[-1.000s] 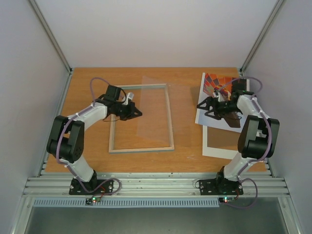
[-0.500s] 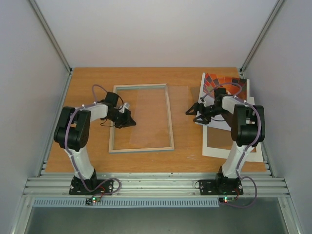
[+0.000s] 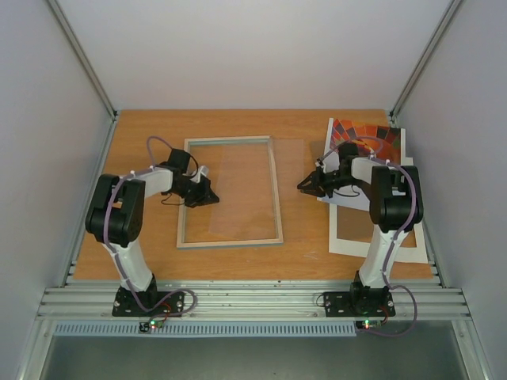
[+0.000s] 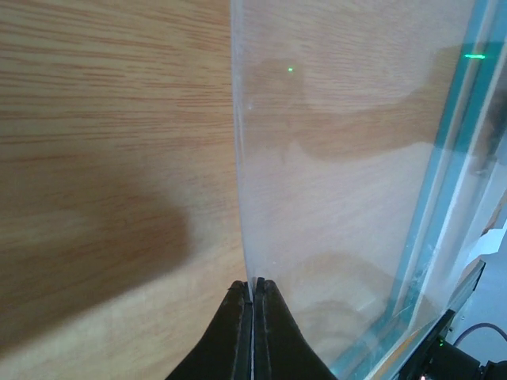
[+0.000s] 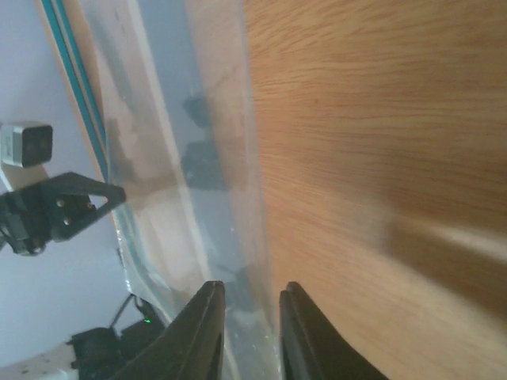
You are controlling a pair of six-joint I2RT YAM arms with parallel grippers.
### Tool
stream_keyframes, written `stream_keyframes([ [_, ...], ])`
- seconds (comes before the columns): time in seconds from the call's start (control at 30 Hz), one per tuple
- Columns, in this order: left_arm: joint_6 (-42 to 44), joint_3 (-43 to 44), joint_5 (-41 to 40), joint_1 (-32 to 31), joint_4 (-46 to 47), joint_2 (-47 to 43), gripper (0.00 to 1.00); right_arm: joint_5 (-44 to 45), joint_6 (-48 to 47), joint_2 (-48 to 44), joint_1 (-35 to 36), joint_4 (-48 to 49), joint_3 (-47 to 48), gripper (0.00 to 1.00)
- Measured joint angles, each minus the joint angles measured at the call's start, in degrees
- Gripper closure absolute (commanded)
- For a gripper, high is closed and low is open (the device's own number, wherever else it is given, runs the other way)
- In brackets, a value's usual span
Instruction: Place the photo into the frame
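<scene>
Nearest me, at the bottom of the overhead view, the two arms are bolted to the metal rail and reach away over the wooden table [image 3: 142,142]. Low on the right a white card mat [image 3: 348,241] lies flat beside the right arm's base, and its far end is tucked under the photo. In the middle of the view the frame [image 3: 230,242] lies flat with its long sides running away from me. Its thin pale rails surround bare wood, and the left wrist view shows a turquoise edge along it. A clear sheet [image 4: 341,198] lies across the frame's right half and sticks out past the right rail onto the table. The left gripper [image 3: 212,195] sits low inside the frame's opening. In its wrist view the two black fingers [image 4: 238,332] are pressed together on the sheet's left edge. The right gripper [image 3: 303,186] is down at the sheet's other edge, just right of the frame. Its fingers [image 5: 207,332] stand a little apart, with the sheet's edge running into the gap between them, not yet pinched. Farthest off, in the upper right of the overhead view, the photo [image 3: 356,131] lies face up on the table, its orange and red pattern showing. It is clear of the frame, and the right arm reaches across its near part.
</scene>
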Motion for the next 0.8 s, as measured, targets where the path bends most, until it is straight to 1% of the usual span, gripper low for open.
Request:
stream_keyframes([
  [0.03, 0.3, -0.1, -0.2, 0.0, -0.1, -0.5, 1.0, -0.1, 0.7, 0.0, 0.3, 0.5, 0.0, 0.96],
  [0.07, 0.7, -0.3, -0.5, 0.0, -0.4, -1.4, 0.99, -0.4, 1.3, 0.0, 0.8, 1.0, 0.0, 0.98],
  [0.3, 3.2, -1.7, -4.2, 0.4, -3.8, -11.3, 1.0, -1.2, 3.7, -0.6, 4.6, 4.0, 1.1, 0.99],
  [0.47, 4.9, -1.8, -6.6, 1.0, -8.7, -16.2, 0.99, -1.2, 4.9, -0.8, 7.4, 4.9, 3.0, 0.99],
  [0.63, 6.0, -1.8, -8.7, 3.7, -12.9, -18.3, 0.97, -2.0, 6.8, -0.6, 9.1, 5.4, 4.5, 0.99],
  [0.8, 7.3, -1.4, -11.3, 8.0, -17.2, -18.8, 0.97, -2.3, 9.2, 1.0, 13.3, 8.0, 8.5, 0.99],
])
